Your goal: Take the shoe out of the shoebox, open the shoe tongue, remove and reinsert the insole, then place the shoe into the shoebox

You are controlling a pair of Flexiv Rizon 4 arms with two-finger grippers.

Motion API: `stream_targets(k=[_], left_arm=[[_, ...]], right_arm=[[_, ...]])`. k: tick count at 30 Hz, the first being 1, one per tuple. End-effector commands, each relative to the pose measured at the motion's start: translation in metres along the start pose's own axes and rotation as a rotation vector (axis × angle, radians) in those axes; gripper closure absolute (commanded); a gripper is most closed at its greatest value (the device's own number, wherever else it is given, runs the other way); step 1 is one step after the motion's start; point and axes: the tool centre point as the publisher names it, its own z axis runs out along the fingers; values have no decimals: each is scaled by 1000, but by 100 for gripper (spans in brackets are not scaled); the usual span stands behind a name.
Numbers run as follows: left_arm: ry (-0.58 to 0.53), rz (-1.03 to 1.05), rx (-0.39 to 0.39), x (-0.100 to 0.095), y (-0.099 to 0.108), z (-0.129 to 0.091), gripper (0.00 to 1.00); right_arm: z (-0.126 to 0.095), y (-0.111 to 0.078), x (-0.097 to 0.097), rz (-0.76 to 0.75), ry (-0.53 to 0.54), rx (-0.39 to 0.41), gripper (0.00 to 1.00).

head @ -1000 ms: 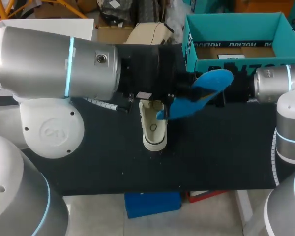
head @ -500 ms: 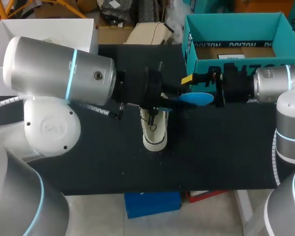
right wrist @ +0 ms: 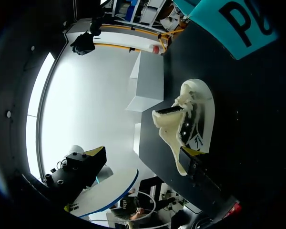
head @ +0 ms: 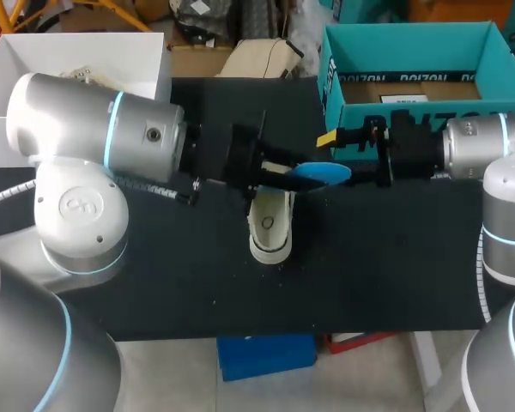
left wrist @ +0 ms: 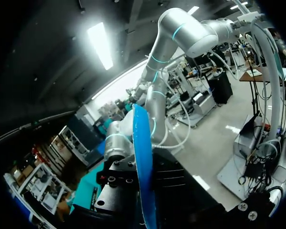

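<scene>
Black table holds the cream shoe mid-surface, well apart from the near edge; teal shoebox at the far right corner. Above the shoe, left gripper clamps the blue insole; right gripper, jaws wide, hangs beside it

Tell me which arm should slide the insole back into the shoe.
Left: the left gripper holds the flat blue insole right above the cream sneaker. The right gripper sits off to the side, by the teal cardboard shoebox.
</scene>
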Motion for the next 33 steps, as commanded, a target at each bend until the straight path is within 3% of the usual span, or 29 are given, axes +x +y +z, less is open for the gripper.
stream_targets(k=[1, 4, 6, 7, 8, 10, 12, 16, 33], left_arm=[[-4, 2, -1, 2, 0, 0, 100], [-4, 129, 10, 13, 3, 5, 100], [-1, 199, 52, 22, 18, 7, 100], [26, 301, 25, 28, 23, 9, 100], [16, 318, 74, 34, 28, 9, 100], [28, 362, 88, 40, 37, 9, 100], [13, 370, 122, 41, 46, 6, 100], [25, 406, 73, 34, 67, 1, 100], [25, 406, 73, 34, 67, 1, 100]], right_arm=[[2, 0, 0, 0, -1, -3, 0], [2, 0, 0, 0, -1, -3, 0], [2, 0, 0, 0, -1, -3, 0], [2, 0, 0, 0, -1, -3, 0], [2, 0, 0, 0, -1, -3, 0], [2, 0, 0, 0, -1, -3, 0], [2, 0, 0, 0, -1, -3, 0], [2, 0, 0, 0, -1, -3, 0], [2, 0, 0, 0, -1, -3, 0]])
